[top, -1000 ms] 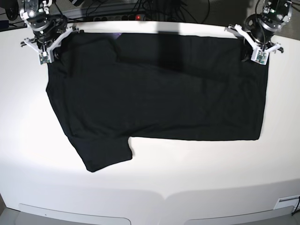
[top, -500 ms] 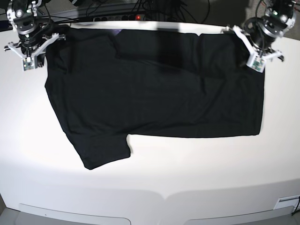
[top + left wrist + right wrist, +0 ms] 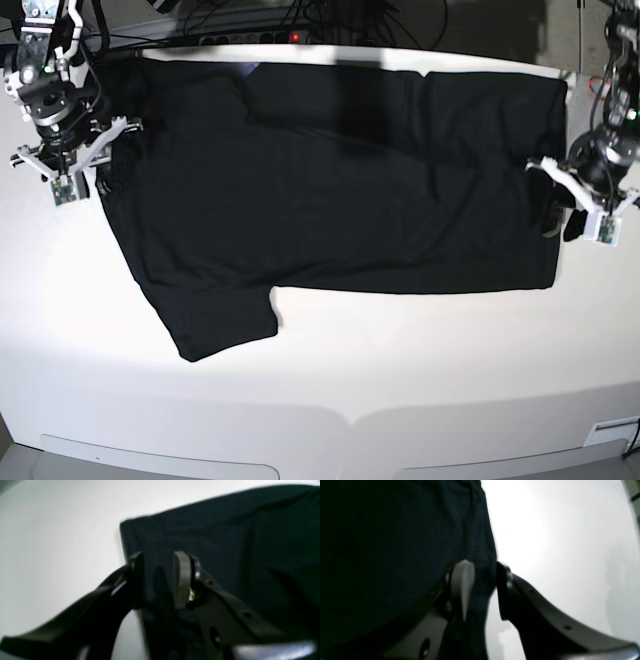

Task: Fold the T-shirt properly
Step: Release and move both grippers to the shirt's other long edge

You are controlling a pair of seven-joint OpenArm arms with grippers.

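Two hands work the shirt (image 3: 340, 190) at once, one at each side edge, which suits a fold that has to carry a whole edge across evenly. The shirt lies spread flat on the white desk (image 3: 330, 390), black side up, reaching from the far edge toward the middle, with one sleeve sticking out at the near left.

The left hand (image 3: 575, 212) sits at the shirt's right edge, toward the near corner. In its wrist view the left hand (image 3: 157, 580) has its fingers a little apart with black cloth running between them; they are opening, not closed down on the fabric.

The right hand (image 3: 80, 165) is at the shirt's left edge, just near of the far sleeve. In its wrist view the right hand (image 3: 483, 585) straddles the shirt's border, pale pad on the cloth side and dark finger on the bare desk side, with nothing caught between them.

Holding both side edges at roughly matching depth would keep the cloth taut and square when it is lifted. My guess is that the fold has barely begun, since the shirt still lies at nearly full spread.
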